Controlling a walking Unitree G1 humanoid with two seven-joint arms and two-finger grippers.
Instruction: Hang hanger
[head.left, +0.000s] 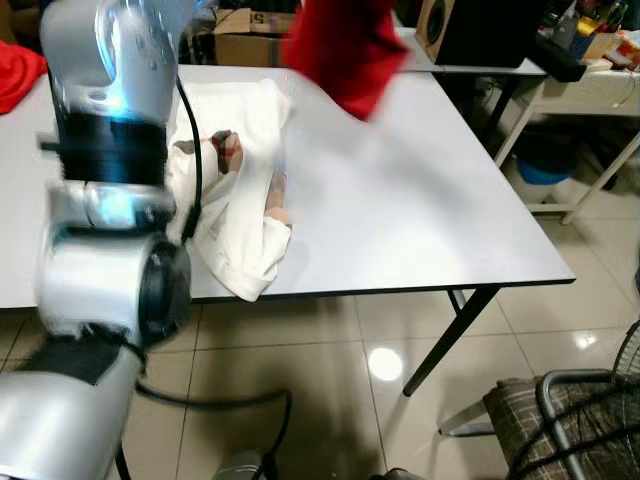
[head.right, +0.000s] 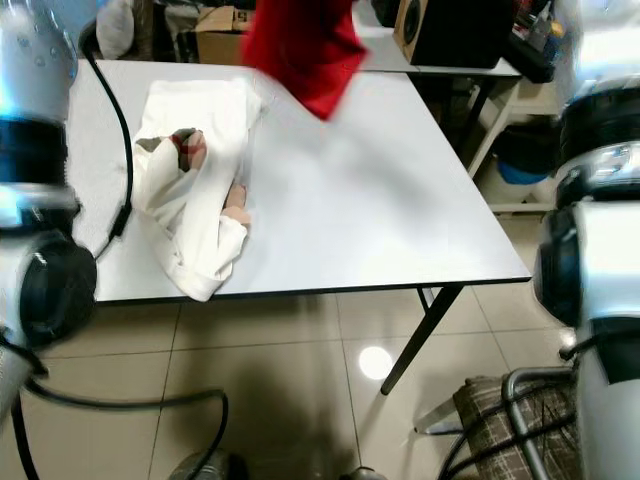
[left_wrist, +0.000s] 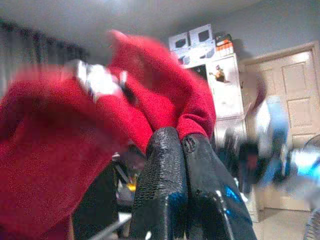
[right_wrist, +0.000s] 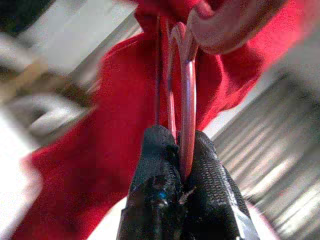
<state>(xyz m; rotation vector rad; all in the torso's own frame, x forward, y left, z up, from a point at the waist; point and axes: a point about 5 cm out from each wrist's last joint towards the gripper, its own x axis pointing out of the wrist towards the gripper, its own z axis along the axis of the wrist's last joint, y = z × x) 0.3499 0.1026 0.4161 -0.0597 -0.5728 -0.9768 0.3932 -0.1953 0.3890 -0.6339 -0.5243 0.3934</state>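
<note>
Head views: a red garment (head.left: 345, 50) hangs in the air above the far edge of the white surface (head.left: 420, 210), where a white garment (head.right: 195, 190) lies crumpled.

Left wrist: the left gripper (left_wrist: 181, 145) has its fingers clamped on red cloth.

Right wrist: the right gripper (right_wrist: 181, 150) pinches the pink hanger (right_wrist: 187, 100) inside the garment.

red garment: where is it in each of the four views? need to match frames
Left eye: red garment hangs at top centre, above the table.
Right eye: top centre-left.
Left wrist: pinched in the left claw.
Right wrist: behind the pink hanger clamped in the right claw.
Shared landmark: white garment on the white table.
</note>
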